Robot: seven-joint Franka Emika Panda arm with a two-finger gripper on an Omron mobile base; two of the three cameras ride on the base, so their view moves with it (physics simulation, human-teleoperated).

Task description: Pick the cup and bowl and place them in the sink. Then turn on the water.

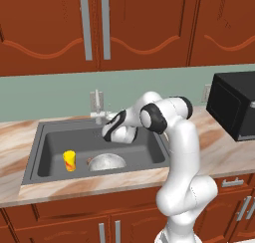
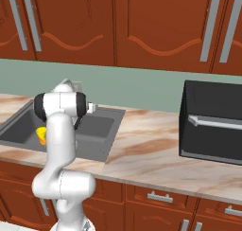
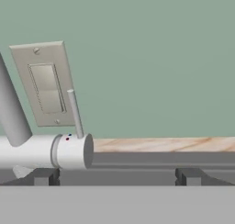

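The small yellow cup (image 1: 69,160) and the mottled grey-white round bowl (image 1: 106,162) sit near the front wall of the dark grey rectangular sink (image 1: 50,135). Farther back, at the sink's rear edge, the end effector (image 3: 114,176) stands wide open and empty, just beside the silver faucet (image 3: 46,150).

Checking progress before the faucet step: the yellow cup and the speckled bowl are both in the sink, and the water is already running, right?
Not quite. The cup and bowl do sit in the sink, but the left base view shows no stream at the faucet; the water is not yet on.
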